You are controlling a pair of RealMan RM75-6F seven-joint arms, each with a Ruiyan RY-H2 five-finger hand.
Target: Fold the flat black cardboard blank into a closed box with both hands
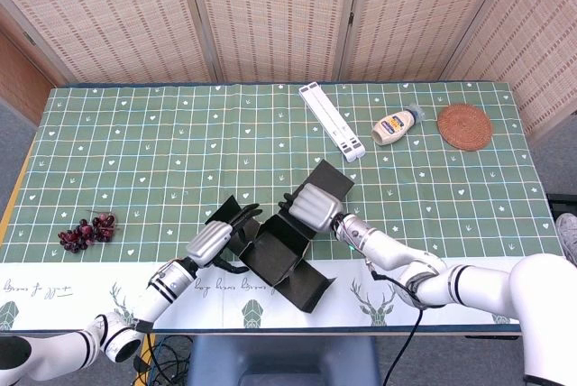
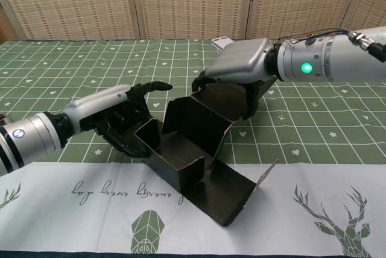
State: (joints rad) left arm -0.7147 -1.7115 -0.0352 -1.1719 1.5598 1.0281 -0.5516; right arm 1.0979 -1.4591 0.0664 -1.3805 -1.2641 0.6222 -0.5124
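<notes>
The black cardboard blank (image 2: 193, 149) sits low and centre in both views, partly raised into a trough, with one long flap (image 2: 232, 188) lying out toward the bottom of the frame, straddling the line where the green checked tablecloth (image 1: 162, 147) meets its white printed border. The left hand (image 2: 123, 119) is at the blank's left wall, dark fingers curled round that panel's edge in what reads as a grasp; the right hand (image 2: 238, 68) comes in from above at the upper right, fingers hooked down over the tall back panel and holding it up. The walls are only half-set — the main risk, I'd judge, is that one hand pushes faster than the other, and the creases spring back or the whole shape skids on the cloth. The loose front flap could also catch on the table edge or fold the wrong way if it is swept up without the side walls being square. Elsewhere on the cloth: a bunch of dark grapes (image 1: 86, 231) at the far left, a white slatted strip (image 1: 332, 121) upper centre, a squeeze bottle (image 1: 395, 125) and a round woven coaster (image 1: 465, 126) at upper right. Woven folding screens (image 1: 270, 16) close off the background.
</notes>
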